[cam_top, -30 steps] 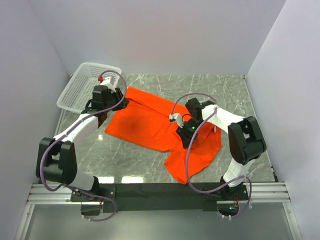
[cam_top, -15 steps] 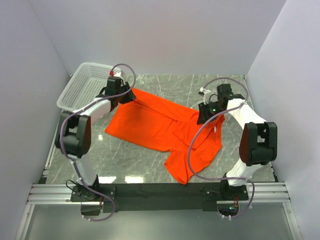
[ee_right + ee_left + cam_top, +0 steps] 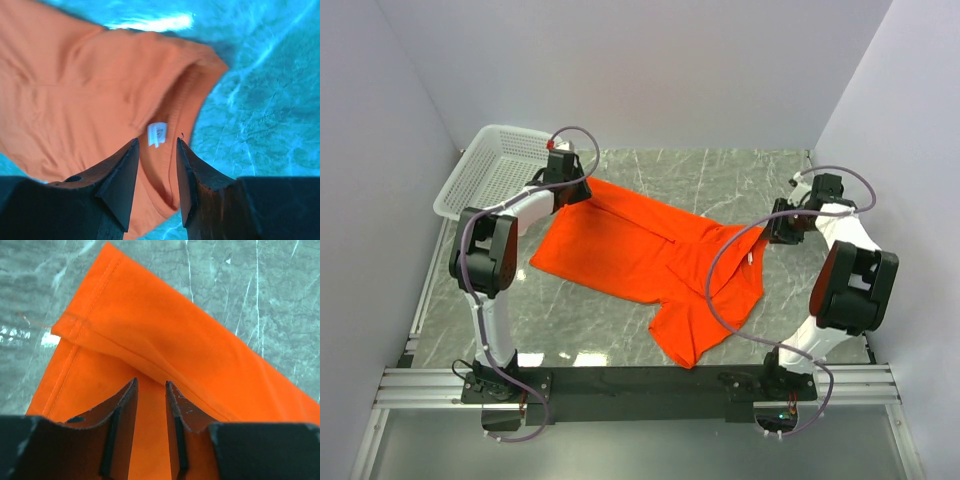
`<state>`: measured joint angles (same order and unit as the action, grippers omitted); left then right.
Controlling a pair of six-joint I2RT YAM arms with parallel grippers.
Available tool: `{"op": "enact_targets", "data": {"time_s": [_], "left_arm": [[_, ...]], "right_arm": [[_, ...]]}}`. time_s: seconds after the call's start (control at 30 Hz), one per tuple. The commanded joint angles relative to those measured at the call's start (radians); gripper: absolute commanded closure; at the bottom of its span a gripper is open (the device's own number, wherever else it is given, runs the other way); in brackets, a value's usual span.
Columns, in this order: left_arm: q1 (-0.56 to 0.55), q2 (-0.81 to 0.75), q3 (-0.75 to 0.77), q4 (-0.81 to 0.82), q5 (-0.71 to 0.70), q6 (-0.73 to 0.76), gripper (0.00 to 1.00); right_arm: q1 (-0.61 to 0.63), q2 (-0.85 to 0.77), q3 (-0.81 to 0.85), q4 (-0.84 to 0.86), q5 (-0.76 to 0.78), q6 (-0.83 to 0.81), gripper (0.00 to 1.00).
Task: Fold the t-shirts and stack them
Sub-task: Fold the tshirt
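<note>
Orange-red t-shirt [image 3: 640, 255] lies spread and rumpled on the marble table [image 3: 730, 170] beside the white basket [image 3: 485, 180], with its far side folded inward and no stack made yet.
Only the wrist views show the jaws: the left gripper [image 3: 151, 382] is narrowly apart above the shirt's bottom hem corner, the right gripper [image 3: 157, 141] apart above the collar label [image 3: 157, 134], neither clamping cloth.
</note>
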<state>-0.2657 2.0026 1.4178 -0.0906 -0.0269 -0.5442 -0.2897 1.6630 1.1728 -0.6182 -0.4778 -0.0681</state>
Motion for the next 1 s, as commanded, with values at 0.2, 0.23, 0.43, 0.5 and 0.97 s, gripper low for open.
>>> {"op": "enact_targets", "data": {"time_s": [0.2, 0.23, 0.43, 0.5, 0.97], "left_arm": [[0.003, 0.070, 0.128, 0.000, -0.016, 0.023, 0.66], [0.003, 0.077, 0.142, 0.000, -0.016, 0.023, 0.66], [0.005, 0.108, 0.202, -0.003, -0.011, 0.018, 0.65], [0.006, 0.125, 0.222, -0.014, -0.011, 0.013, 0.65], [0.022, 0.232, 0.328, -0.028, 0.007, -0.053, 0.64]], "right_arm": [[-0.025, 0.168, 0.099, 0.040, -0.061, 0.139, 0.56], [-0.025, 0.175, 0.106, 0.041, -0.074, 0.140, 0.56], [-0.026, 0.182, 0.128, 0.046, -0.139, 0.156, 0.58], [-0.026, 0.182, 0.133, 0.043, -0.162, 0.151, 0.58], [-0.025, 0.228, 0.153, 0.038, -0.085, 0.195, 0.58]]}}
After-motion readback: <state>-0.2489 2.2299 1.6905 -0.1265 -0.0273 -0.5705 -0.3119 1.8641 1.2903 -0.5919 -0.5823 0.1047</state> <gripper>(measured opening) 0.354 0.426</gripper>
